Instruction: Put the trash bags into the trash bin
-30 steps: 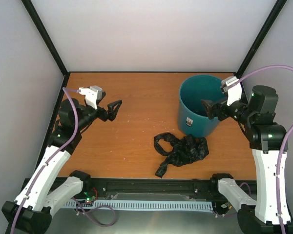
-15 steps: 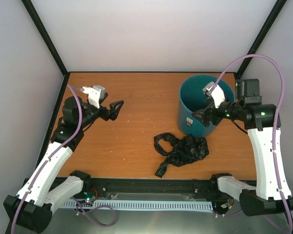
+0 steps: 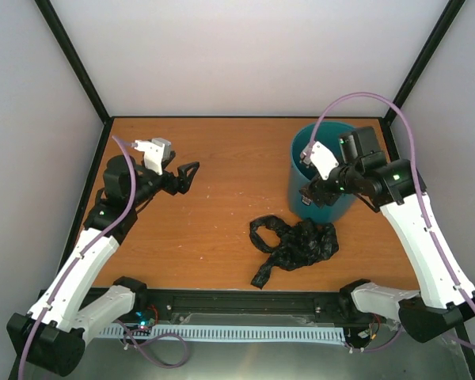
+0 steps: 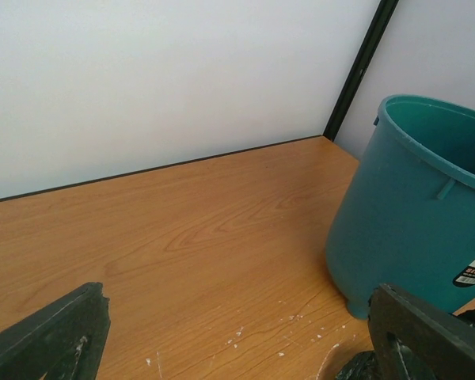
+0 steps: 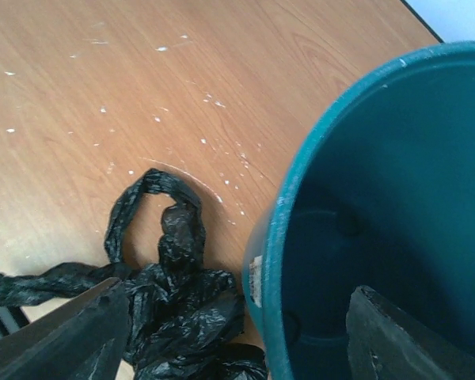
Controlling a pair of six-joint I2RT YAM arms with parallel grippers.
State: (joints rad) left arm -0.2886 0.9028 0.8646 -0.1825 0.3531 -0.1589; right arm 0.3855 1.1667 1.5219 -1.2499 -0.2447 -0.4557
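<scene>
The teal trash bin [image 3: 323, 170] stands upright at the back right of the table. It also shows in the left wrist view [image 4: 416, 214] and the right wrist view [image 5: 380, 206]. A crumpled black trash bag [image 3: 294, 244] with loop handles lies on the table in front of the bin, also in the right wrist view [image 5: 170, 293]. My right gripper [image 3: 315, 195] is open and empty, above the bin's near rim, one finger over the bag and one over the bin's inside. My left gripper [image 3: 188, 176] is open and empty over the left part of the table, pointing toward the bin.
The wooden table [image 3: 222, 158] is bounded by white walls with black corner posts [image 3: 73, 59]. A black rail [image 3: 245, 301] runs along the near edge. White specks [image 5: 214, 103] dot the wood.
My right arm has swung left and forward, bringing its gripper from the bin's right side to over the bin's near rim. My left arm has barely moved. The bag lies unchanged.
</scene>
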